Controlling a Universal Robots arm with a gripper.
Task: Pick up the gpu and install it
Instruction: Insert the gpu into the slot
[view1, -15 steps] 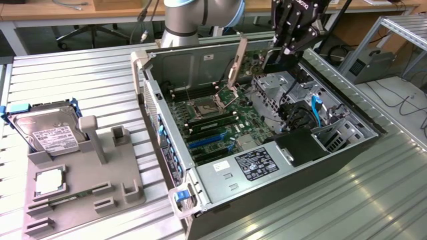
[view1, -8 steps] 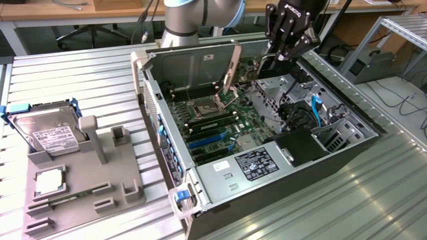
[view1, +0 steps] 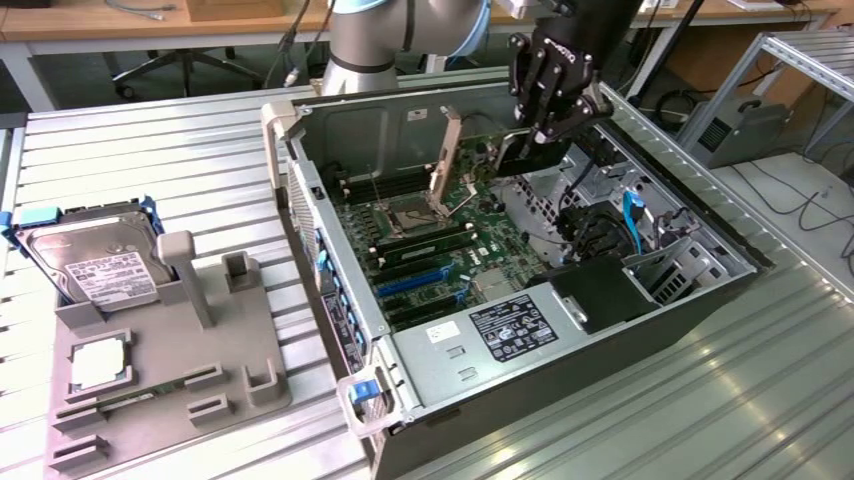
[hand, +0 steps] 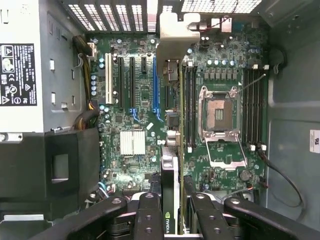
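Observation:
My gripper (view1: 545, 128) is shut on the gpu (view1: 525, 160) and holds it on edge above the open computer case (view1: 667, 215). The card's pale metal bracket (view1: 447, 150) points toward the exterior view's left, toward the case's rear wall. In the wrist view the gpu (hand: 169, 195) runs edge-on up the middle, between my gripper's (hand: 170, 212) black fingers (hand: 146, 216), and its bracket (hand: 172, 35) is at the far end. The card hangs over the motherboard (hand: 135, 142), between the blue expansion slot (hand: 155, 82) and the memory slots (hand: 189, 105). It is clear of the board.
The open CPU socket (hand: 219, 114) lies beside the card's line. The power supply (view1: 514, 325) and drive cage (view1: 627, 255) crowd the case's near end. On the exterior view's left a grey fixture (view1: 174, 370) holds a hard drive (view1: 94, 255) and a processor chip (view1: 96, 362).

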